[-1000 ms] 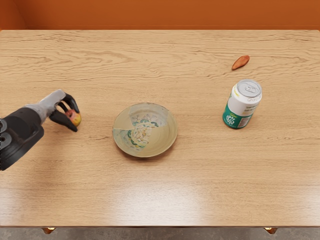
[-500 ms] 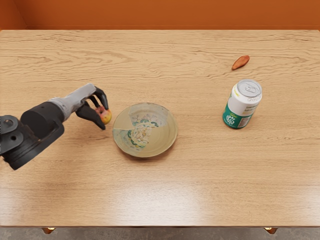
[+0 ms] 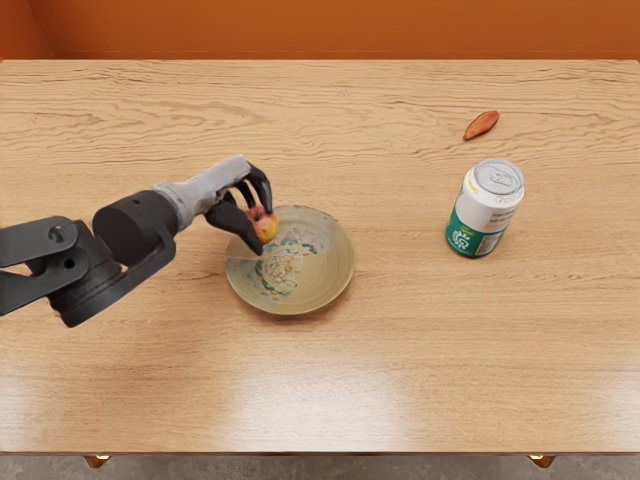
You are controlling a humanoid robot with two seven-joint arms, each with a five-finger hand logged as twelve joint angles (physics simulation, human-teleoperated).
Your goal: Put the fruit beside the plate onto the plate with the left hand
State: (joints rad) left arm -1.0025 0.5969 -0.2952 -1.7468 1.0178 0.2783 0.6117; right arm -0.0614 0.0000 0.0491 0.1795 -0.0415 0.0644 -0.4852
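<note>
Fruit (image 3: 265, 227): small, round, yellow with a red blush, pinched between the dark fingers (image 3: 262, 187) and thumb of the left hand (image 3: 243, 203). It is held at the fingertips, over the far-left rim of the plate. Whether it touches the plate cannot be told.

Plate (image 3: 335, 285): shallow, olive-green with a pale pattern in the middle. It lies just below the fingertips and spreads away from them toward the picture's right.

Left arm (image 3: 110, 250): dark grey joints with a lighter grey wrist. It enters from the picture's left edge and slants up to the hand.

Table (image 3: 400, 380): light wood with a strong grain running across and a soft sheen toward the near edge. It fills nearly the whole view.

Can (image 3: 485, 222): green and white with a silver top, upright, well apart from the fingers on the far side of the plate.

Orange-brown piece (image 3: 481, 124): small, elongated, lying beyond the can, farther still from the fingers.

Wall (image 3: 330, 28): plain orange, behind the table's far edge.

Floor (image 3: 300, 468): a thin grey strip below the near edge.
</note>
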